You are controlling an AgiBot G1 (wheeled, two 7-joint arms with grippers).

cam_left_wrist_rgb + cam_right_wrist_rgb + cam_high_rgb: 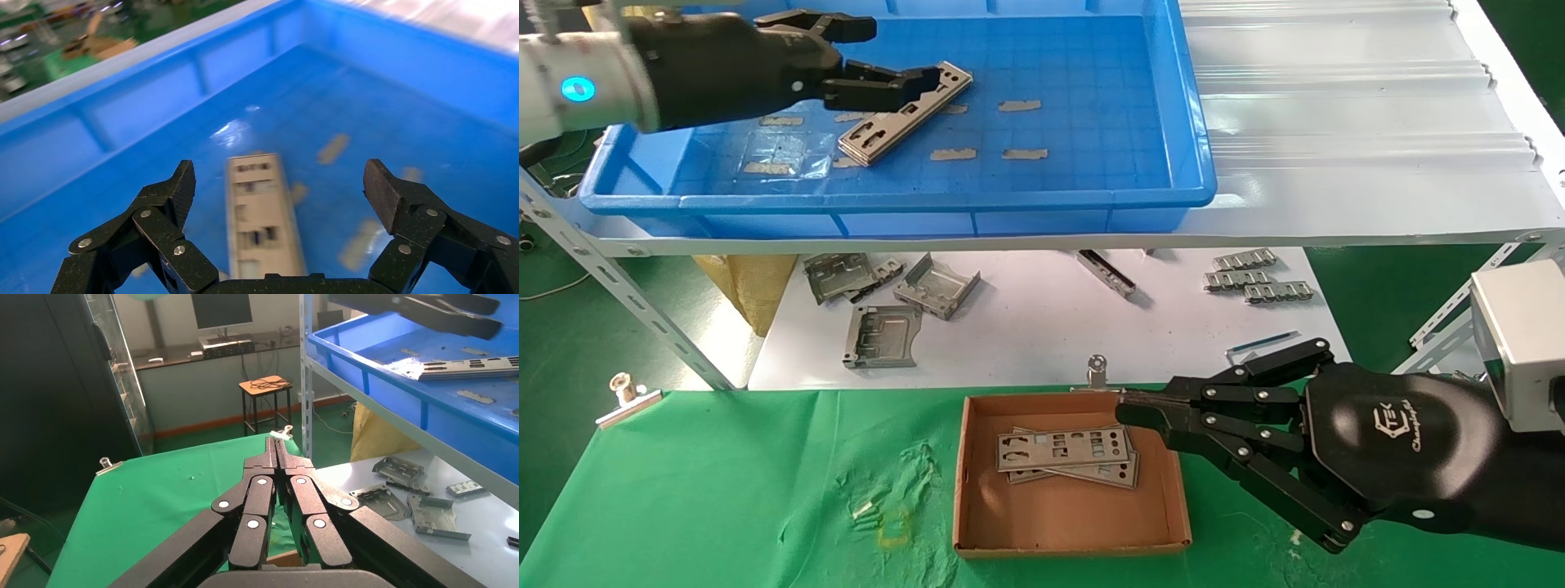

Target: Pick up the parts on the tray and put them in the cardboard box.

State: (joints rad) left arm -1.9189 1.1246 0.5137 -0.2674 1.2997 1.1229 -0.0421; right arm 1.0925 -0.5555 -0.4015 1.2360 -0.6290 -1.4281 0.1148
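Left gripper wide open over parts

Silver punched plates lie stacked, angled, in blue tray. Three more plates lie flat in brown cardboard box.

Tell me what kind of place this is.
Likely a factory or workshop sorting bench: punched metal plates in a blue plastic tray on a slotted-angle steel rack, bent metal brackets on the white shelf below, and a cardboard box on green cloth.
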